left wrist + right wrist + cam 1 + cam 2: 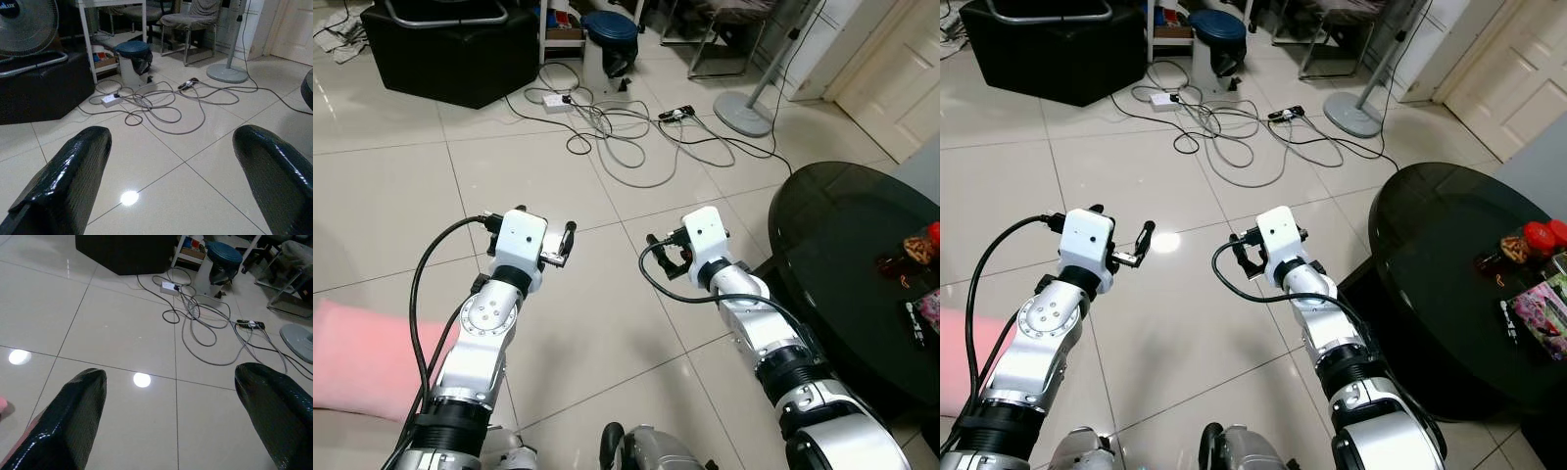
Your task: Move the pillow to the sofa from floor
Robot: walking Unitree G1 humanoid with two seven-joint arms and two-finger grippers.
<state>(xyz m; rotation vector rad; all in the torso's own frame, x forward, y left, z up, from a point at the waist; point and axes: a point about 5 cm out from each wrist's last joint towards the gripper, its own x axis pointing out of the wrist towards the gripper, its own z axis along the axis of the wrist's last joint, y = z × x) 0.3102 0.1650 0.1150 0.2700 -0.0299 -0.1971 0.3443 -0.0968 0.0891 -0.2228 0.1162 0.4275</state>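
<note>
A: What's the room like, biggest things first?

B: Pale tiled floor (607, 323) all round. A round black surface (842, 245) sits to the right with small items at its far edge. Ahead there's a black box (450, 49), a fan base (742, 113) and a tangle of cables (617, 127).

A: And the pillow?

B: The pink pillow (367, 357) lies flat on the floor at the robot's left, low and close in beside the left arm. Its long axis seems to run left to right, though part of it is cut off by the frame edge.

A: The tools?

B: Left tool (567, 240) and right tool (658, 253) are both raised over bare tile, fingers spread wide, holding nothing. Both point forward, away from the pillow.

A: So which arm goes?

B: The left is plainly nearer; the pillow is left of and behind that tool, so I'd judge the robot must turn or bend left first. I can't make out a sofa.
</note>
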